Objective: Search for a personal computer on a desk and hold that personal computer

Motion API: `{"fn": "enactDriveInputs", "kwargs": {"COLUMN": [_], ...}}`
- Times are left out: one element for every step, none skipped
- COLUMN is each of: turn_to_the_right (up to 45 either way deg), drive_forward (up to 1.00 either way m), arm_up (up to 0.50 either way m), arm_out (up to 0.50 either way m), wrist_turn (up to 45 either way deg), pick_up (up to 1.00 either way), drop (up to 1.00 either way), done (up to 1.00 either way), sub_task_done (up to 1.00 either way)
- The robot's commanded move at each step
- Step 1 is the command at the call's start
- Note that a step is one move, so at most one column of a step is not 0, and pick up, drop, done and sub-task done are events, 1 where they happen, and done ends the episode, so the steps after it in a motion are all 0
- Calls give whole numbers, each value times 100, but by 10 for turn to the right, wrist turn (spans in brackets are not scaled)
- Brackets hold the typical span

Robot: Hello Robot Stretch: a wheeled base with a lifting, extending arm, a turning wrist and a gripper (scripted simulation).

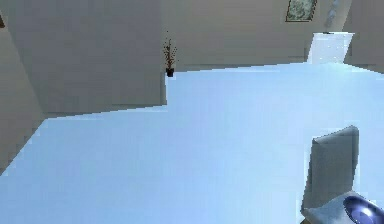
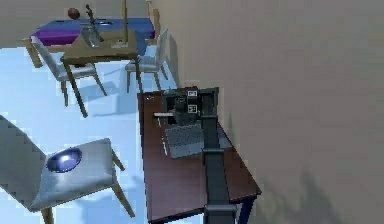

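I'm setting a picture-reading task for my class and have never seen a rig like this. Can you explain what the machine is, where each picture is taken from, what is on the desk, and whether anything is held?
The machine is a wheeled robot with one extending arm and a two-finger gripper, shown in a simulated house.

The forward view looks ahead and somewhat down. It shows a pale blue floor, a small dark potted plant by a wall corner, and a grey chair at the lower right.

The arm side view looks out to the side where the arm reaches. The dark square arm bar stretches over a long dark brown wooden desk. A grey laptop computer lies on that desk, just left of the bar.

The gripper is at the bar's far end, with the desk behind it, so I cannot tell whether it holds anything.
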Motion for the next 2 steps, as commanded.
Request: {"fn": "enactDriveInputs", "kwargs": {"turn_to_the_right": [0, 0], "drive_forward": [0, 0], "arm_up": [-30, 0], "arm_out": [0, 0], "wrist_turn": [0, 0], "pick_up": [0, 100], "drop": [0, 0], "done": [0, 0], "sub_task_done": [0, 0]}}
